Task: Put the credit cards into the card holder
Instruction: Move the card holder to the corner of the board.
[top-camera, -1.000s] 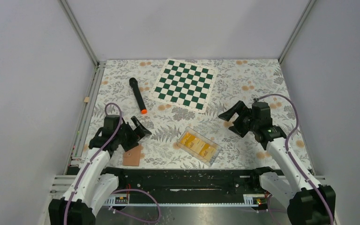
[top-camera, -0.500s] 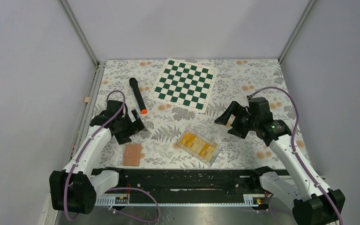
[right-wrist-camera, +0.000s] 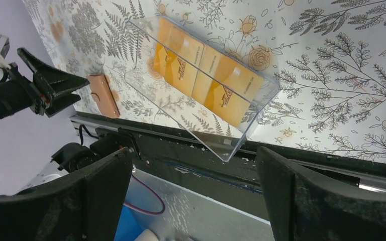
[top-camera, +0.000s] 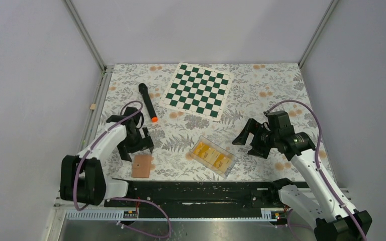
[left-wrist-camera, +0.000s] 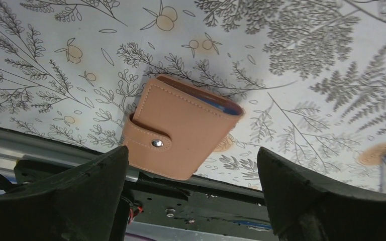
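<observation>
"Tan leather-look card holder [left-wrist-camera: 181, 133], far left, nr the front edge of the table [top-camera: 281, 90]. It's folded shut, strap snapped over w/ a silver stud, pale stitching round the edge, a bit of blue lining peeking out one side."

"Left gripper [top-camera: 138, 149]?"

"Hanging close over it, fingers spread wide, nothing in them."

"And the credit cards [right-wrist-camera: 201, 68]?"

"Mid-table, right of the holder, lying flat in a clear plastic box [right-wrist-camera: 231, 143]. Yellow-orange, side by side."

"Any writing?"

"Dark print on each card, too small to read."

"Right side?"

"Right gripper [top-camera: 245, 147] sits off the box's right end, well apart from it, fingers wide open too, empty."
</observation>
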`<act>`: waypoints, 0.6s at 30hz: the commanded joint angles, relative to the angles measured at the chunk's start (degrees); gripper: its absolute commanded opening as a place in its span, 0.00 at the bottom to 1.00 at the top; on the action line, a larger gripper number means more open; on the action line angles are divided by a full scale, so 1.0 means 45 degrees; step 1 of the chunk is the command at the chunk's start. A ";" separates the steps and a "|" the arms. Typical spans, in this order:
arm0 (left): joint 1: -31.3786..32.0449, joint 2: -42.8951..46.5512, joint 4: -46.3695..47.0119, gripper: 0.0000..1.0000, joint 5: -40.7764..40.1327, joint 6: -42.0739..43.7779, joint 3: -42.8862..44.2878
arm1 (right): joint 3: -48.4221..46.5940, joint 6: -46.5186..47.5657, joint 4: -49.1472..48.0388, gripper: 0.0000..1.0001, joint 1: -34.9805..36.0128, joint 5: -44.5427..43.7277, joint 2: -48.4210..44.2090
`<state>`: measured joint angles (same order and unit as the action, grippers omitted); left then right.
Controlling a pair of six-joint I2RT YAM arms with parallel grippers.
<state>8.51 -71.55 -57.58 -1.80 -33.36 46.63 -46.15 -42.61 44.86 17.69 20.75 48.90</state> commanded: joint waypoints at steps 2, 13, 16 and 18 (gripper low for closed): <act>0.0285 -0.1325 -0.0014 0.99 -0.0366 0.0186 0.0526 | 0.0143 0.0543 0.0265 0.99 0.0073 0.0671 0.0462; 0.1581 -0.3687 0.0899 0.99 -0.0862 -0.0649 0.0132 | 0.0007 0.1037 -0.0009 0.99 0.0072 0.1678 0.1753; 0.2042 -0.4233 0.1463 0.88 -0.0350 -0.0726 -0.0085 | -0.0162 0.1186 -0.0055 0.99 0.0082 0.1825 0.2142; 0.2358 -0.4363 0.1716 0.81 0.0022 -0.0801 -0.0079 | -0.0381 0.1253 -0.0032 0.99 0.0072 0.1911 0.2363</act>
<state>16.78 -88.33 -54.92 -3.79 -34.81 47.11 -45.67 -38.76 44.71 17.69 26.74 58.02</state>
